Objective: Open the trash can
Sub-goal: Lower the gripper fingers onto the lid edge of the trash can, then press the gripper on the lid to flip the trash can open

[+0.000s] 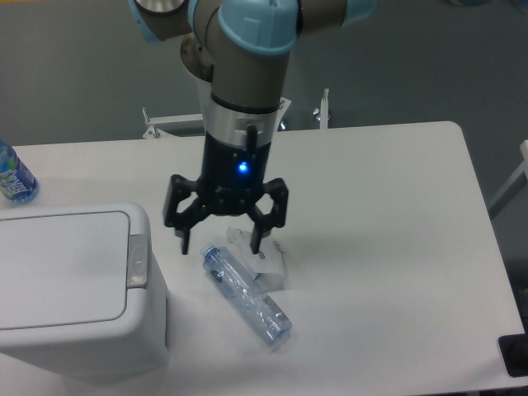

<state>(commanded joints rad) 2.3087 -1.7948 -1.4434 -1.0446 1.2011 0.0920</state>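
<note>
A white counter [396, 247] seen from above, its back edge and rounded right corner in view. At the far left edge, a blue-labelled water bottle [15, 177] stands partly cut off by the frame. Below it, filling the lower left corner, sits the trash can [70, 289] — a large white box with rounded corners, its flat lid down and a small grey latch [138, 261] on its right rim. Its left side runs off the frame.

Just right of the latch, and a little farther back, the claw [219, 245] hangs above the counter with its two black fingers spread apart, gripping nothing; a blue light glows on the wrist above it. The left fingertip is near the bin's right rim but not touching it.

Under and just right of the claw lie a clear plastic bottle [246, 294] on its side, angled toward the lower right, and a crumpled white paper scrap [264, 256] touching it.

Beyond these, the right half of the counter is bare surface out to its right edge.
</note>
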